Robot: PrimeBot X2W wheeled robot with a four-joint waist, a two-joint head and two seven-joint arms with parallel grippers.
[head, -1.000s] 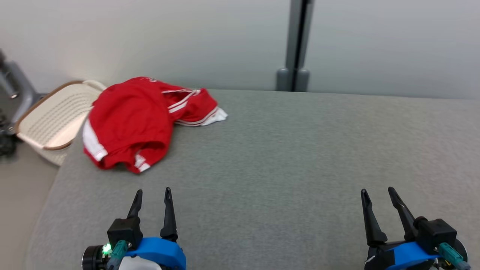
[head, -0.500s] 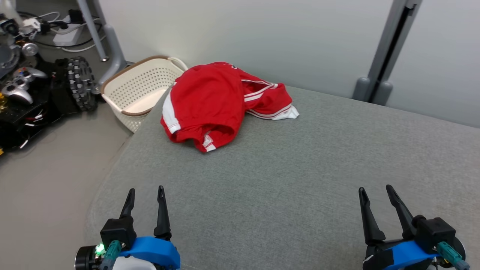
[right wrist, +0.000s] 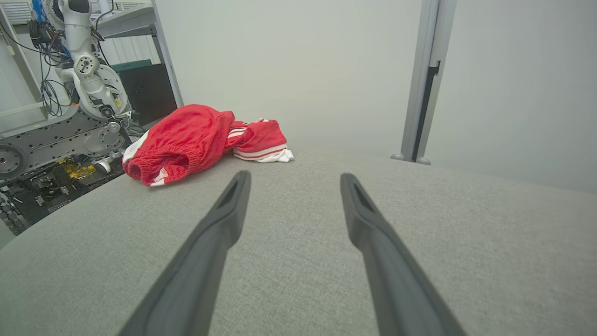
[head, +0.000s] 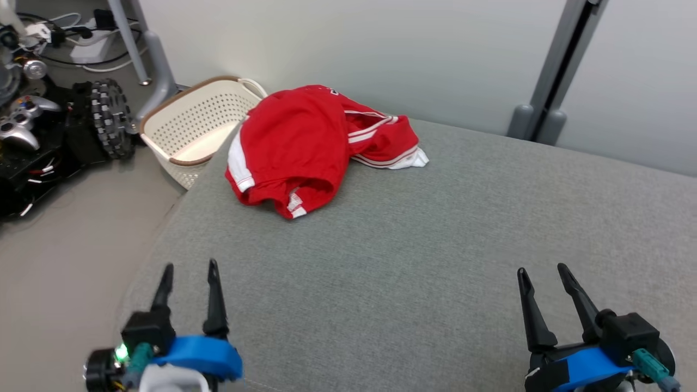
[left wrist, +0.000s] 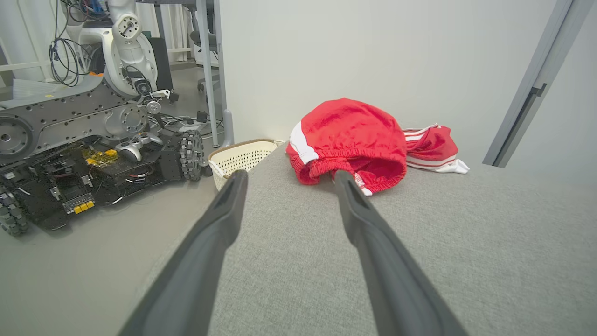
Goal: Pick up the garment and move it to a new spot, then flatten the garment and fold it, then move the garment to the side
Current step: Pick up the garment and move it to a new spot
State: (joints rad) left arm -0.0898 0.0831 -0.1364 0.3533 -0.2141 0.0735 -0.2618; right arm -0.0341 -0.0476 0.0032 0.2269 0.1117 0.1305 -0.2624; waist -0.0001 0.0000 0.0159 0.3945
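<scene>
Red garment [head: 294, 147], shiny sports fabric, with white side stripes and white trim. Crumpled in a loose heap, not flat, not folded. Elastic-edged opening gapes toward the near side, showing red inside. Smaller striped part trails off to the right and ends in a white edge. Lies at far left corner of grey padded surface [head: 435, 245], just beside white basket [head: 185, 125].

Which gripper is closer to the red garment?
The left gripper: the red garment lies on its side of the grey surface; the right gripper is farther across.
</scene>
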